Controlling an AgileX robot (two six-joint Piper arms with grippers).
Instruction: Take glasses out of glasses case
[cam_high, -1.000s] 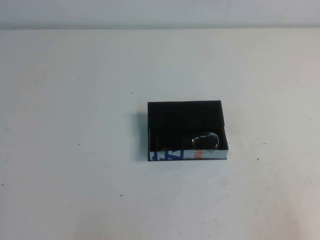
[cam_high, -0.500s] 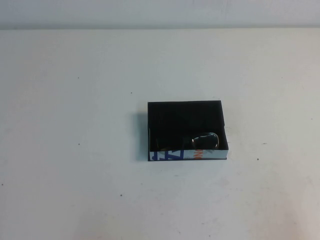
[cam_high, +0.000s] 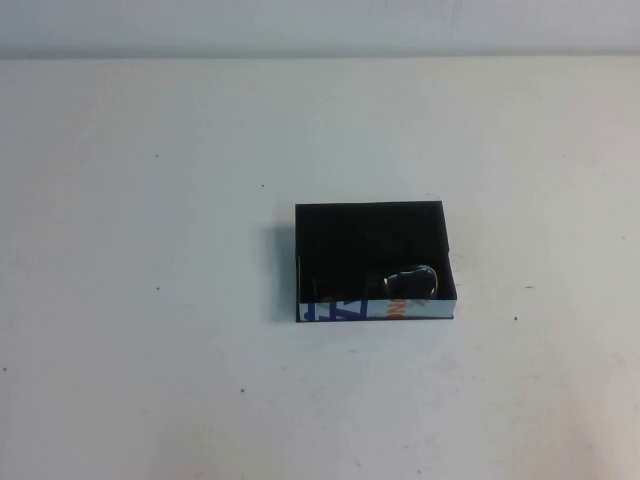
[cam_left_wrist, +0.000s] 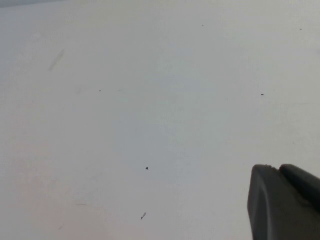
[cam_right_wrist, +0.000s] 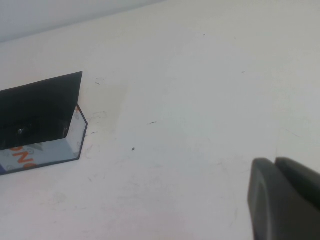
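My left gripper (cam_left_wrist: 285, 202) appears only in the left wrist view, as a dark finger mass at one corner of the frame, hanging over bare white counter (cam_left_wrist: 150, 115) marked by a few dark specks; whether its jaws are wide or narrow I cannot tell. My right gripper (cam_right_wrist: 285, 200) appears the same way in the right wrist view, a dark mass at the frame corner above the counter, and its jaw opening likewise cannot be determined. Neither gripper shows in the high view, so both sit toward the counter's near edge, out of that camera's field. The glasses case (cam_high: 375, 262) lies a little right of the counter's centre, well apart from both grippers, with its white printed wall facing the near edge and its black lining open upward. The glasses (cam_high: 410, 282) lie inside the case, against the near wall toward its right end, one greyish lens catching light. The high view shows the whole case and the glasses. The right wrist view shows only one end of the case (cam_right_wrist: 42, 120), with an orange-printed white wall and dark interior, and nothing I can read as the glasses. The left wrist view shows no case at all.
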